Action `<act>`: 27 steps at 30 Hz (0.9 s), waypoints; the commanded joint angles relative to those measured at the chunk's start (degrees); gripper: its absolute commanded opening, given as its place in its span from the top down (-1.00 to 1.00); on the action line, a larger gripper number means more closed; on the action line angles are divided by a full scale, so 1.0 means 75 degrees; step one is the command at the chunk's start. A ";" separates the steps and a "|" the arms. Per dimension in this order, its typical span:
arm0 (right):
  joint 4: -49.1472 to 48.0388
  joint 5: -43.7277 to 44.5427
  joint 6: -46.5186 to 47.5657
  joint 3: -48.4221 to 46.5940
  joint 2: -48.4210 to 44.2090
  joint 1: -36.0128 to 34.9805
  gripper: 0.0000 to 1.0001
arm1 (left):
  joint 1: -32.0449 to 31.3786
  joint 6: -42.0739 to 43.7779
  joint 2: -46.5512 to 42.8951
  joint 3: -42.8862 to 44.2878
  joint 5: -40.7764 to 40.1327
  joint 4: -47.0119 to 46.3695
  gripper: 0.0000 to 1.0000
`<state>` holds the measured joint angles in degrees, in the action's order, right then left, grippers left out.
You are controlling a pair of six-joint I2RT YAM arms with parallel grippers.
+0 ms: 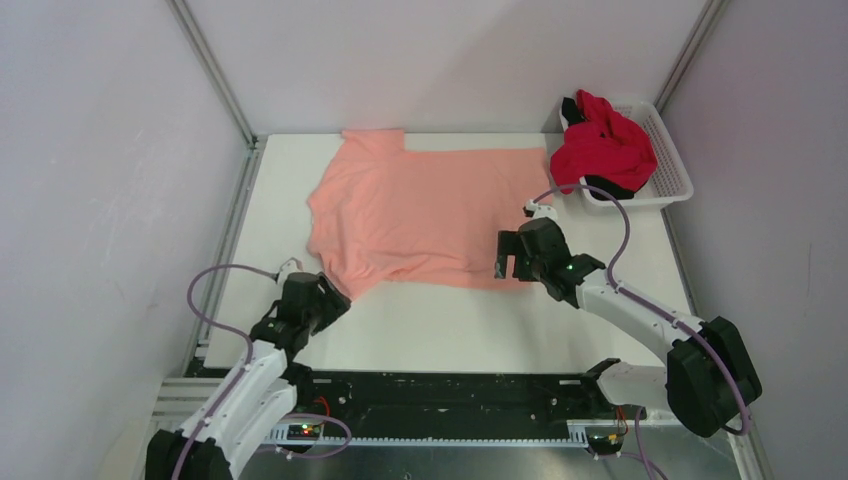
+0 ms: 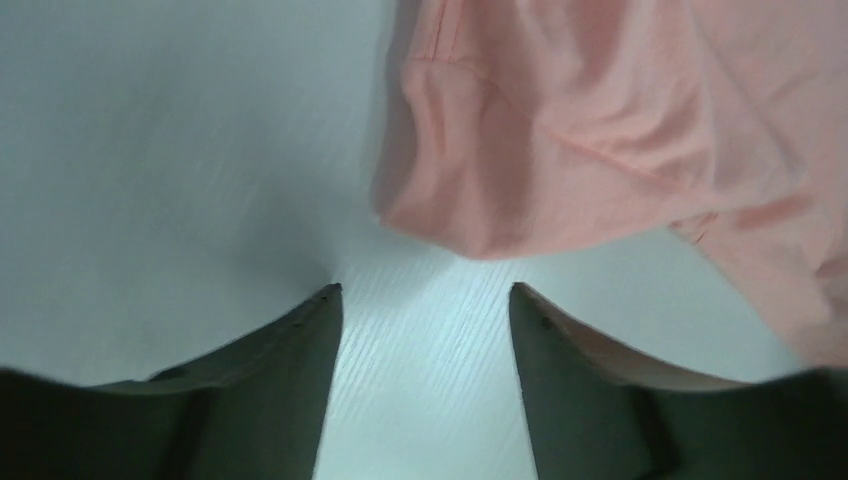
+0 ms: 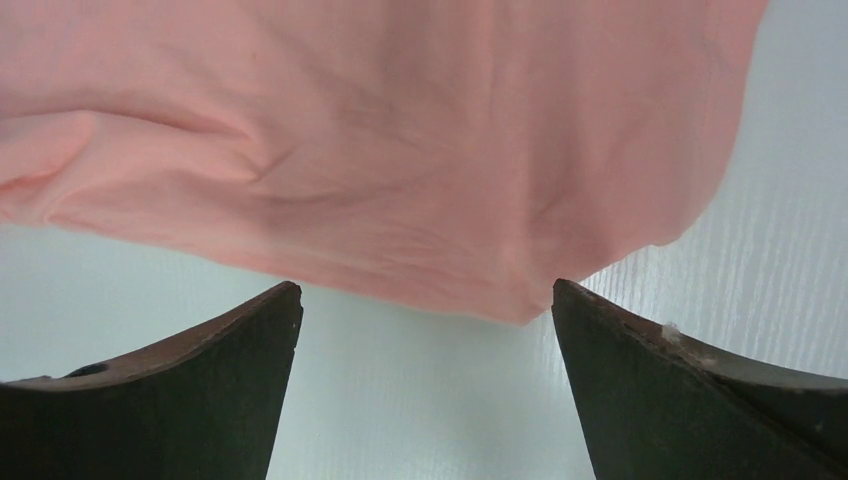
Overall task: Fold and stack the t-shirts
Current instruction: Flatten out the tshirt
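Salmon-pink cotton t-shirt: spread on the white table, its near edge just ahead of both grippers. The left gripper and right gripper are seen spread apart, with nothing held. Risk judged: the edge could be pushed and bunched rather than pinched, or only one layer caught, skewing the fold. The bright red t-shirt is heaped in the white mesh basket. The black t-shirt is mostly buried beneath it.

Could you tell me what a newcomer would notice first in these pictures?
The salmon-pink t-shirt lies spread across the middle of the white table. The left gripper and right gripper, both open, sit at its near edge. At the far right corner, a bright red t-shirt is heaped over a black t-shirt in a white basket.
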<state>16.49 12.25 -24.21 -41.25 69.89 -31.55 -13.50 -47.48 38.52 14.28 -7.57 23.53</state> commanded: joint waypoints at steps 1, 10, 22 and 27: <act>0.0035 0.0579 -0.0307 0.0048 -0.0133 0.0004 -0.99 | -0.0041 -0.0058 0.1053 0.0003 0.0012 -0.1024 -0.22; 0.0402 0.0937 -0.1001 0.0465 -0.0405 0.0570 -0.99 | -0.0144 0.0277 0.2190 0.1039 0.0506 -0.2237 1.00; 0.0291 0.0671 -0.0800 0.0556 -0.0541 0.1158 -0.99 | -0.0056 0.1062 0.5086 0.4402 0.1055 -0.2061 1.00; 0.0509 0.0688 -0.0678 0.0562 -0.0517 0.1209 -0.99 | -0.0163 0.1042 0.4122 0.3545 0.0581 -0.1534 0.20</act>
<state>19.64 17.08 -30.09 -36.97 67.09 -22.94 -14.26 -41.45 76.73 44.97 -0.89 6.22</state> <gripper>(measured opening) 0.993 0.124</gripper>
